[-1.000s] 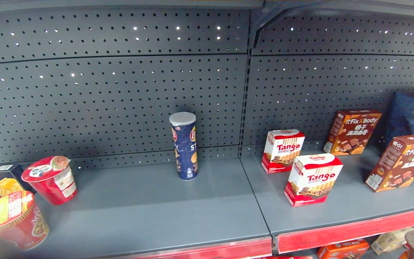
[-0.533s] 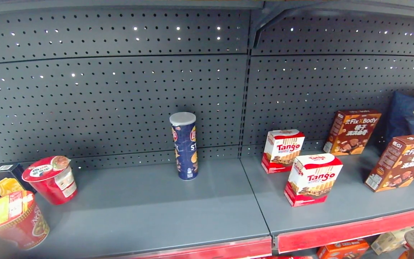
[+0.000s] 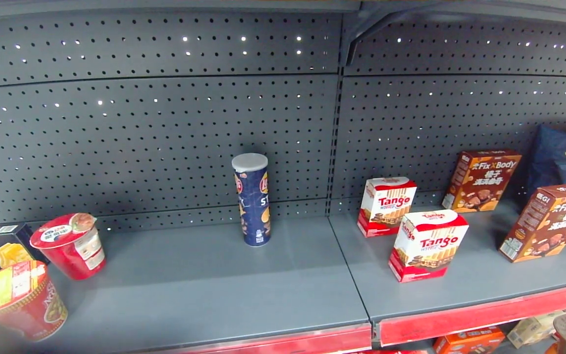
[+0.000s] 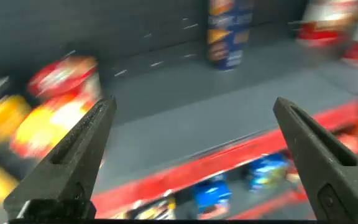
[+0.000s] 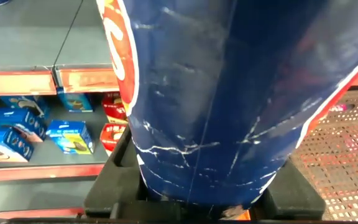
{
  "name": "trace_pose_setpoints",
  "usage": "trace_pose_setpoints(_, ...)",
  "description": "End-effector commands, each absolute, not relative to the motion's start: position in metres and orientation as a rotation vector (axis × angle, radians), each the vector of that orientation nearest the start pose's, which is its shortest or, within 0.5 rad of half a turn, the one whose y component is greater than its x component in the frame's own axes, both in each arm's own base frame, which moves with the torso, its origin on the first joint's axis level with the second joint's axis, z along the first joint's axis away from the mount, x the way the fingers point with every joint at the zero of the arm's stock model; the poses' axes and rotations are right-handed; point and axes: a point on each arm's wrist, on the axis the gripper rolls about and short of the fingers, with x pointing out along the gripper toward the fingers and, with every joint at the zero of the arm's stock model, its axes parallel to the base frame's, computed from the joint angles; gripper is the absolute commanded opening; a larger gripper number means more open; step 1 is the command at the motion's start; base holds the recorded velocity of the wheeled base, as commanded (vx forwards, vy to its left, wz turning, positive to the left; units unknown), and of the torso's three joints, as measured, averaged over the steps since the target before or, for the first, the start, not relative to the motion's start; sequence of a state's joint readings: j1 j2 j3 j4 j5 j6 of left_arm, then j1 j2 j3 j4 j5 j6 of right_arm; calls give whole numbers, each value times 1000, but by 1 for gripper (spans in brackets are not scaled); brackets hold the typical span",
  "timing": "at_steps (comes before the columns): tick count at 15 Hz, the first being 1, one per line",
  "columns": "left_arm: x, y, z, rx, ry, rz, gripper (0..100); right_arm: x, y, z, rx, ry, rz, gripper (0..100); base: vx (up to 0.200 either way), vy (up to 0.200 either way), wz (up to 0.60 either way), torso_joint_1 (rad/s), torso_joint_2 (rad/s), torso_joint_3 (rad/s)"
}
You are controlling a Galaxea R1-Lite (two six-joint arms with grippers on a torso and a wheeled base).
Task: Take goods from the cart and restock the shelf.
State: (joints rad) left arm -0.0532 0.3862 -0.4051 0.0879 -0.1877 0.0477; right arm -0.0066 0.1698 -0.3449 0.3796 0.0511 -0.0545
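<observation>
Shelf is carrying a standing chip can upright near its back panel, between red noodle cups and wafer boxes. Right claw is clamping a held chip can, dark blue, before the lower shelves. Left claw is gaping wide, gripping nothing, facing the shelf.

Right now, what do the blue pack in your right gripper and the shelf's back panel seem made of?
Blue pack: probably a glossy printed film or coated-paper skin; it shows sheen and fine whitish creases. Back panel: likely sheet metal with matt dark grey paint, judging by its regular punched holes.
</observation>
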Motion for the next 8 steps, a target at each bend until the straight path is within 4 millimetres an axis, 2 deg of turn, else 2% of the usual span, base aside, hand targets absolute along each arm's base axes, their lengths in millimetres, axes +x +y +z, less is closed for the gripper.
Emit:
trace_pose_setpoints(1, 23, -7, 204, 40, 144, -321, 100, -35, 1, 135, -49, 209, 50, 0, 0, 0, 0, 0, 0, 0)
trace_pose_setpoints(2, 23, -7, 206, 39, 144, -329, 100, -35, 1, 135, -49, 206, 49, 0, 0, 0, 0, 0, 0, 0)
trace_pose_setpoints(4, 40, -9, 205, 29, 220, -352, 100, -33, 1, 134, -50, 186, 36, 0, 0, 0, 0, 0, 0, 0)
trace_pose_setpoints(8, 67, -17, 190, 81, 280, -601, 100, -29, 1, 134, -49, 202, 32, 0, 0, 0, 0, 0, 0, 0)
